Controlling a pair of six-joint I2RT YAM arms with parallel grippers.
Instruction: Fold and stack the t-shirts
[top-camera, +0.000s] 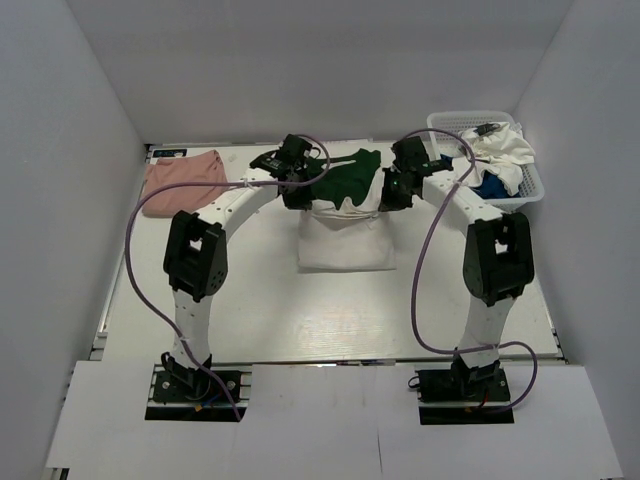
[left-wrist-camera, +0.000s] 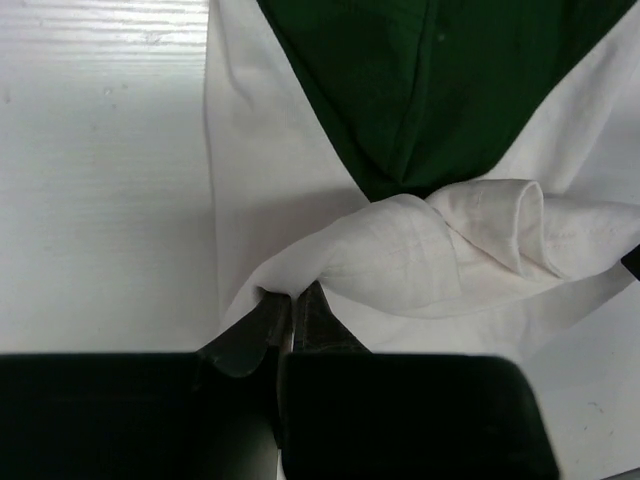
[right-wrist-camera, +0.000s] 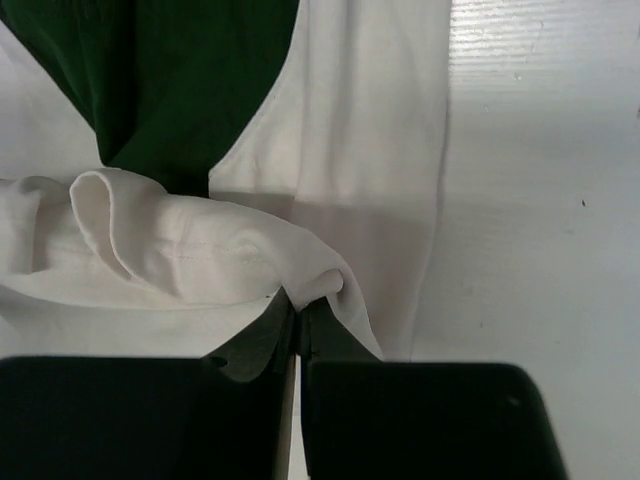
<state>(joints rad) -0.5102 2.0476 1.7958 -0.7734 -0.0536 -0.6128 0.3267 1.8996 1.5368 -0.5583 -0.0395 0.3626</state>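
Presently, my left gripper is closed on a bunched fold of the white t-shirt with dark green sleeves. Both fingers pinch white cloth at the garment's left side, with no gap visible between them. My right gripper is clamped in the same manner on a fold at the garment's right side.

Between the two grips a loose roll of white cloth runs across the shirt, held up above the flat white body beneath it. Dark green fabric lies just beyond that roll, on the far side. Whether the pinched edge is a hem or a mid-body crease I cannot tell.

Position: the shirt sits on the table at mid-width, in the far half, with its white body spread flat toward the arm bases.

Other items noted — the salmon-pink t-shirt lies flat at the far left corner, well apart from both grippers. The basket stands at the far right corner, holding the plain white t-shirt, crumpled, on top of the royal blue t-shirt, which shows only in part.
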